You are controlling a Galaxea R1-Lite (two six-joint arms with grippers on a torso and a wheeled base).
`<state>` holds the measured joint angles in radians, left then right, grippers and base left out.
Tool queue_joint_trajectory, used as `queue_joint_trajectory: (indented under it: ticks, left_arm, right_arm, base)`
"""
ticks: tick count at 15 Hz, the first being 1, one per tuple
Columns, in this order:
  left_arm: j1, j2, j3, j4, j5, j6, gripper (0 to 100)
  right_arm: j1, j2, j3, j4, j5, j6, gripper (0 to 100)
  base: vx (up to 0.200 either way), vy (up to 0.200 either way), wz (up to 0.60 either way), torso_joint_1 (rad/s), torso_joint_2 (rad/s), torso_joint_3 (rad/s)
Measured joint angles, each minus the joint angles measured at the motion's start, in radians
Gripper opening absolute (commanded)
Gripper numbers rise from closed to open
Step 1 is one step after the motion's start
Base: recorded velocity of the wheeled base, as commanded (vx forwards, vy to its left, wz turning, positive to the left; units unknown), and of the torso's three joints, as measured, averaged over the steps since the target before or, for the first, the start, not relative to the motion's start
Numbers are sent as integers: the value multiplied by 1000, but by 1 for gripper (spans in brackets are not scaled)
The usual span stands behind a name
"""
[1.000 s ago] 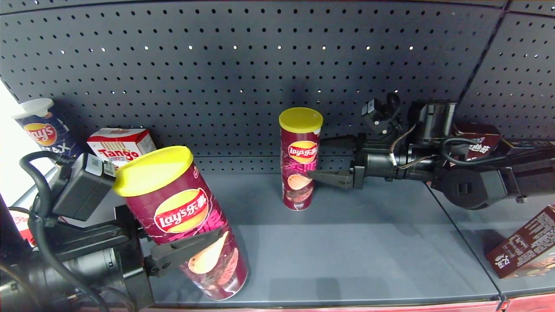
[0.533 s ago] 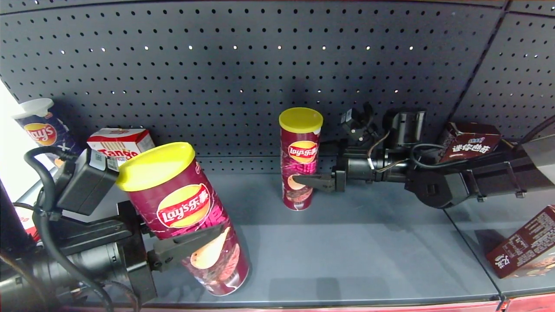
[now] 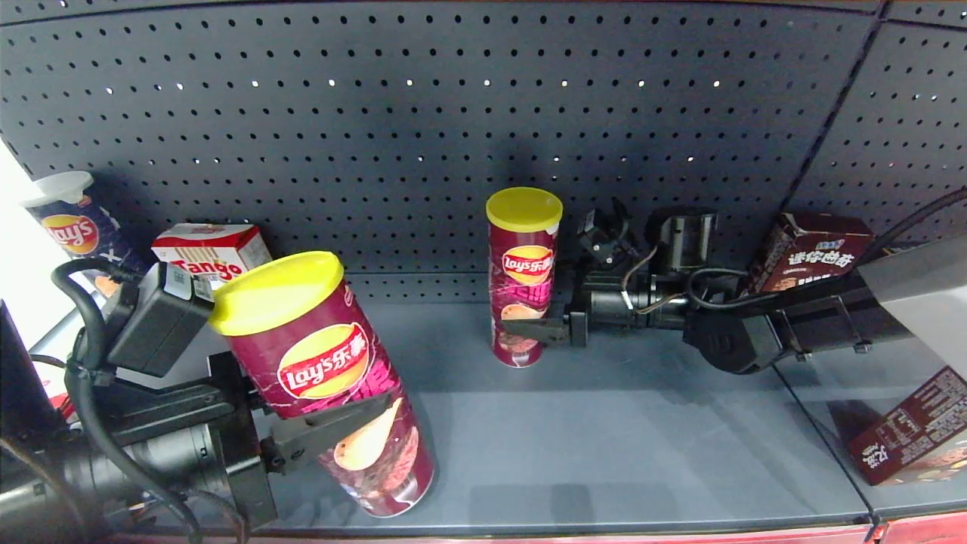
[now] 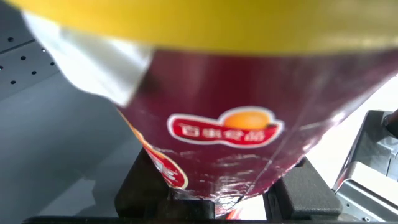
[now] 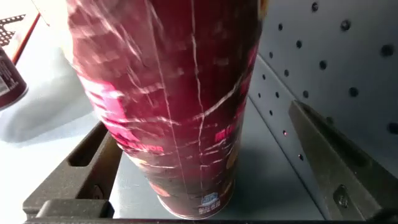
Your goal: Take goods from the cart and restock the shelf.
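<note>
A maroon chips can with a yellow lid leans over the front left of the grey shelf, its base near the shelf's front edge. My left gripper is shut on its lower half; the can's side looms close in the left wrist view. A second, matching can stands upright at the middle back of the shelf. My right gripper comes in from the right, open, with its fingers on either side of that can, near its base. There is a gap at the wall-side finger.
A blue chips can and a red-and-white wafer box stand at the back left. One brown box stands at the back right and another at the front right. A pegboard wall closes the back.
My right gripper has slid left along the shelf until its fingers straddle the upright can. My left gripper has shifted the held can slightly right.
</note>
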<state>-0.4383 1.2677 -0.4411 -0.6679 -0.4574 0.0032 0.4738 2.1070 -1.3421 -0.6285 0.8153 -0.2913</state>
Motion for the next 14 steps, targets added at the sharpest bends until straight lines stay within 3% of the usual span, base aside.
queue_joint_trajectory:
  ticks: [4, 5, 14]
  left_arm:
    - [0, 0, 3, 0, 0, 0, 0]
    - [0, 0, 3, -1, 0, 0, 0]
    - [0, 0, 5, 0, 1, 0, 0]
  right_arm:
    - [3, 23, -6, -11, 8, -1, 100]
    - [3, 26, -6, -14, 28, 0, 0]
    - [6, 29, 5, -17, 53, -3, 0]
  base:
    - [0, 0, 0, 0, 0, 0]
    - [0, 0, 0, 0, 0, 0]
    - [0, 0, 0, 0, 0, 0]
